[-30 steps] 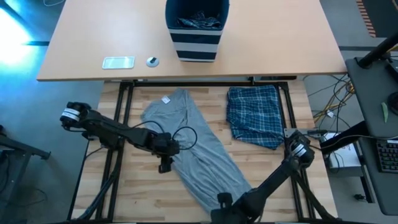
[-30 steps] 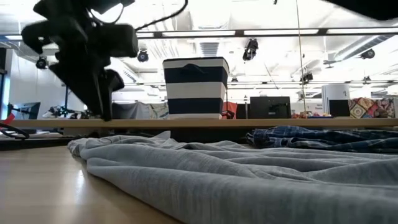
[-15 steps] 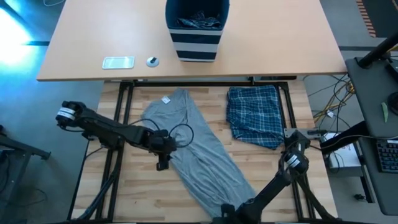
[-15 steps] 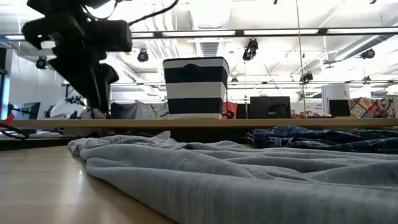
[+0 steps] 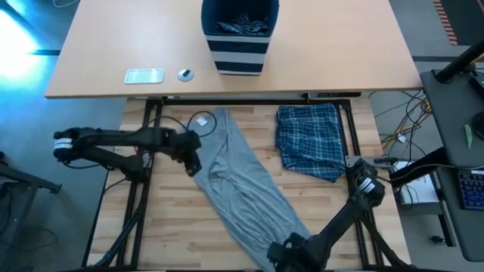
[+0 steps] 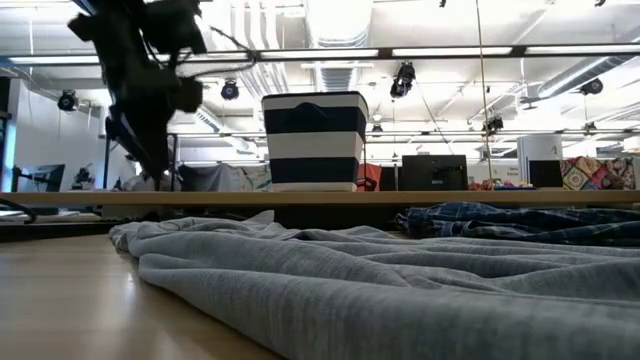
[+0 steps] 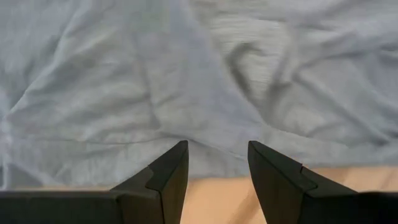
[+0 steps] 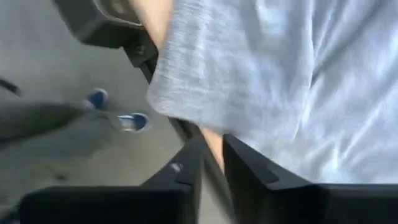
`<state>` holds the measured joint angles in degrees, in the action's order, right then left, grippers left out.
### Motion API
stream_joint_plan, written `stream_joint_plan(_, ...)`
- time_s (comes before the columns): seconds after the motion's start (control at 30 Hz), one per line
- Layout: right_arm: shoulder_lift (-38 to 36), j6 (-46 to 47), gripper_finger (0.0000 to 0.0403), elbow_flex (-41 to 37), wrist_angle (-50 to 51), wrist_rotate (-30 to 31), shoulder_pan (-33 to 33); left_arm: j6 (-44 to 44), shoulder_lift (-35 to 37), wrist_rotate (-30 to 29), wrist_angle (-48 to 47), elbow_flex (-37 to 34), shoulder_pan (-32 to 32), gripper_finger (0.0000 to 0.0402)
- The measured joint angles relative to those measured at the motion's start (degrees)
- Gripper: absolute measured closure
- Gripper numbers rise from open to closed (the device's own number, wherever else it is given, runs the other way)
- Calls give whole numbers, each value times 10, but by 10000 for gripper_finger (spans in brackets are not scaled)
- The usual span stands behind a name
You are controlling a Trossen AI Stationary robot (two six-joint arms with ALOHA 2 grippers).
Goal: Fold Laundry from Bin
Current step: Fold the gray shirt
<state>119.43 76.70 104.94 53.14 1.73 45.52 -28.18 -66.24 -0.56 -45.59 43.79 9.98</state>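
Left pincer (image 5: 193, 168) hovers over grey T-shirt (image 5: 242, 181) near its left edge, fingers (image 7: 163, 177) apart, nothing between them. Right pincer (image 5: 281, 255) at near worktop (image 5: 181, 227) edge, by shirt's lower end; fingers (image 8: 249, 177) slightly parted, whether cloth sits between them unclear. High view shows folded plaid garment (image 5: 310, 141) right of shirt, striped bin (image 5: 239, 34) on far worktop with laundry inside. Low view hides bin contents; right pincer out of frame there.
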Motion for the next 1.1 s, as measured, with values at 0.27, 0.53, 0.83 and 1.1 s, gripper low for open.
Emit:
stream_joint_plan(0.27, -5, 261, 217, -40, 20, 25, 4, -10, -41, 11, 4, -1, 26, 241)
stream_joint_plan(0.53, -8, 277, 194, -64, 35, 25, -35, -14, -50, 52, 10, -19, 19, 204)
stream_joint_plan(0.83, -18, 266, 206, -93, -40, -47, -25, -43, -47, 61, 35, -76, -63, 200)
stream_joint_plan(1.1, -133, 286, 222, -137, 77, -4, -12, -49, -44, 60, 46, -45, -99, 200)
